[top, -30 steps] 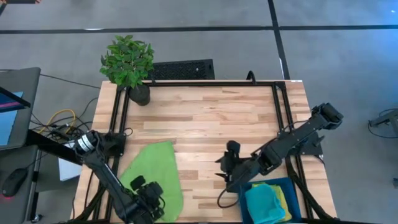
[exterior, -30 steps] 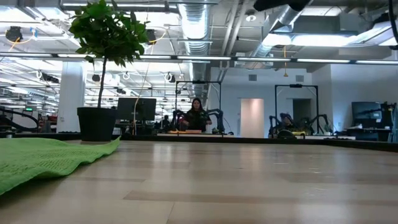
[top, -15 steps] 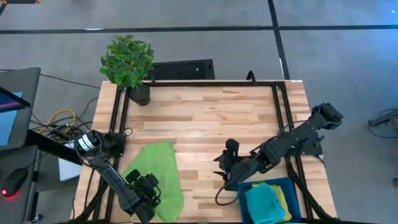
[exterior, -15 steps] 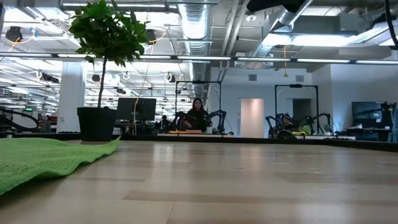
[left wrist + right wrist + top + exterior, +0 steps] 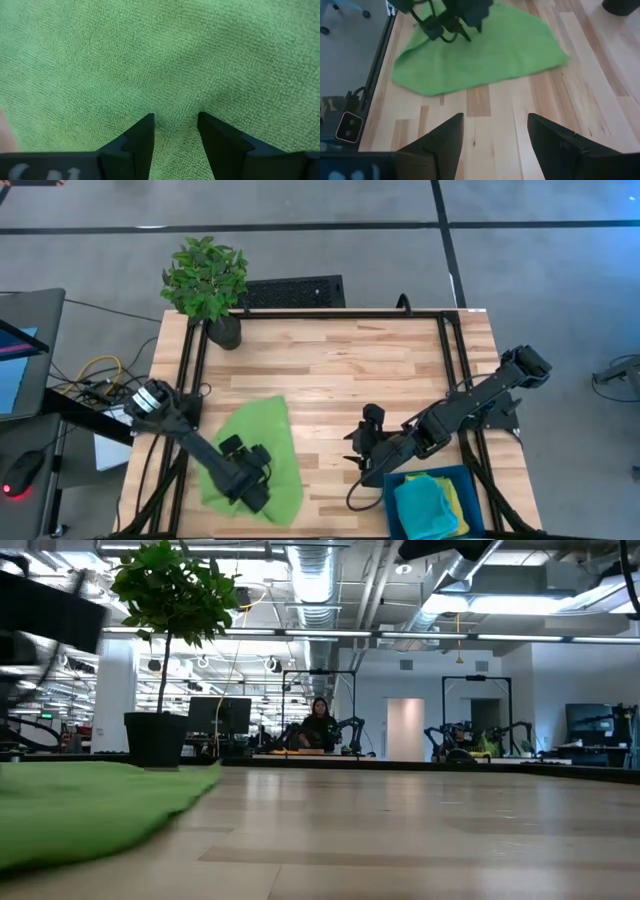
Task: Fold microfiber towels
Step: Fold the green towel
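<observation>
While my left gripper (image 5: 252, 480) presses spread fingers into 1 lime green microfiber towel (image 5: 270, 442) on the table's left, my right gripper (image 5: 357, 462) hovers released beside the blue bin (image 5: 392, 485).

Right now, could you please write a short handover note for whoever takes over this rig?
Left claw: open, low over the green towel, nothing pinched.
Right claw: open, empty, over bare table beside the blue bin.
Towels: green one lies spread and rumpled on the table's left side; a turquoise towel and a yellow towel sit bunched in the bin at the near right corner.
Done: one towel laid out.
Left: fold the green one, then the ones in the bin.
</observation>
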